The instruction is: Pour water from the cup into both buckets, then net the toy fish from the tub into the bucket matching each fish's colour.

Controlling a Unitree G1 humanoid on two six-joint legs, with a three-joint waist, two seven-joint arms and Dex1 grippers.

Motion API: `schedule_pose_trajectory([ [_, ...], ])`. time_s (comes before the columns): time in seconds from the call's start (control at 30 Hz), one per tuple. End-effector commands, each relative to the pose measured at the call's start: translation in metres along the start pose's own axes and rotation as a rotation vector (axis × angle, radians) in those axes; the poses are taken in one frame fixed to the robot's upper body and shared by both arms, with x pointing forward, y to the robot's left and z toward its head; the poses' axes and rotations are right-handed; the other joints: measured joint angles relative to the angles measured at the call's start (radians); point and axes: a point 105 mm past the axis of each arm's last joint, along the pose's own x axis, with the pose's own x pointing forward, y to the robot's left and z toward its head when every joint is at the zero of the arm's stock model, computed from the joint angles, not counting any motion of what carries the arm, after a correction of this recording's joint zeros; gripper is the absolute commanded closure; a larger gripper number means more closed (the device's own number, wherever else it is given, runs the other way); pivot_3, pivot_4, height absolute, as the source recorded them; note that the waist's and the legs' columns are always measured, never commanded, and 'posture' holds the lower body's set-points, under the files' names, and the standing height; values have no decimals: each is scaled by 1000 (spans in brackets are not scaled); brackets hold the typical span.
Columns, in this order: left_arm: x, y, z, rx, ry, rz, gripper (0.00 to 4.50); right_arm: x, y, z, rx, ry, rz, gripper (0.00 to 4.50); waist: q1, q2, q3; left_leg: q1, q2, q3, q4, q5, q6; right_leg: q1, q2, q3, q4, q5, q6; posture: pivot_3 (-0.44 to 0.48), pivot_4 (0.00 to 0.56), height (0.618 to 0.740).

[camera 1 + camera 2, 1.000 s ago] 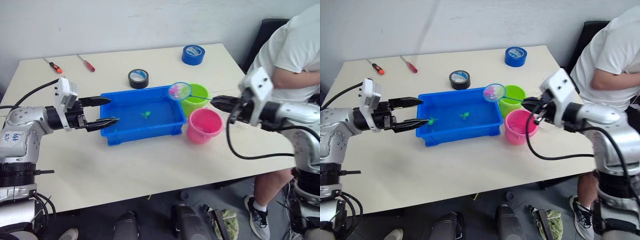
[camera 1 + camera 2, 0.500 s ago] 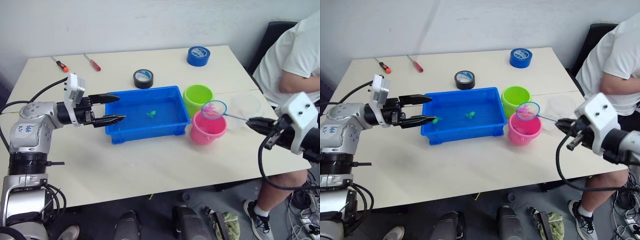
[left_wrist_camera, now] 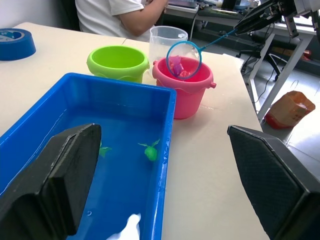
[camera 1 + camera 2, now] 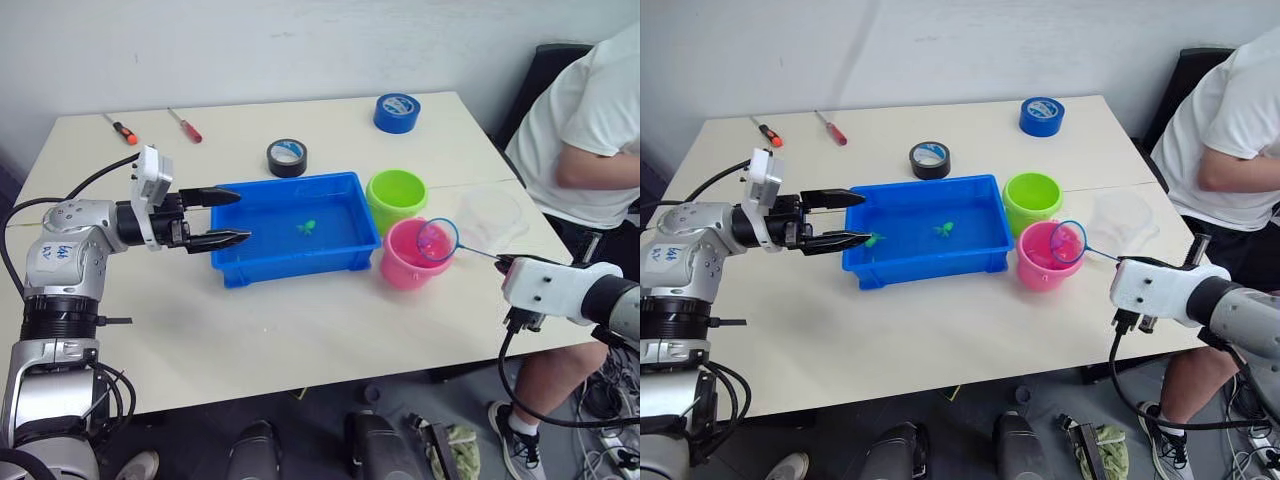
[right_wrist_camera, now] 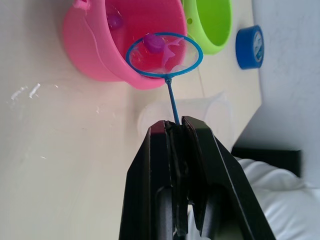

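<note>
My right gripper is shut on the thin handle of the net. The net's light-blue hoop hangs tilted over the pink bucket with a magenta toy fish in its mesh. The lime green bucket stands just behind the pink one. The clear cup stands upright to their right. The blue tub holds water and two green fish. At the tub's left end my left gripper stands open and holds nothing.
A black tape roll lies behind the tub and a blue tape roll at the back right. Two screwdrivers lie at the back left. A person in a white shirt sits close at the table's right end.
My right gripper has carried the net from the tub's right end over to the pink bucket and pulled back toward the table's right edge, tipping the hoop. The left gripper has stayed in place.
</note>
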Motion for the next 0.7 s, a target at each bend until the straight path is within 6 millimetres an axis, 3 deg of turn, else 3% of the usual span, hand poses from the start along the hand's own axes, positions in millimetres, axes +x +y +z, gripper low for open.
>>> schedule_pose_trajectory([
  [0.03,0,1,9,49,-8,-3,83,-4,-11,4,-179,1,-61,4500,1,0,0,0,0,0,0,0,0,0,0,0,0,0,0,0,150,731],
  [0.33,1,3,8,53,-11,-2,83,-9,-15,4,-422,9,-120,4500,1,0,0,0,0,0,2,0,-1,1,0,0,0,0,0,0,150,731],
  [0.7,3,5,7,53,-17,-2,83,-12,-17,10,-562,-24,-155,4500,1,0,0,0,0,0,4,1,-1,1,0,0,1,0,1,0,150,731],
])
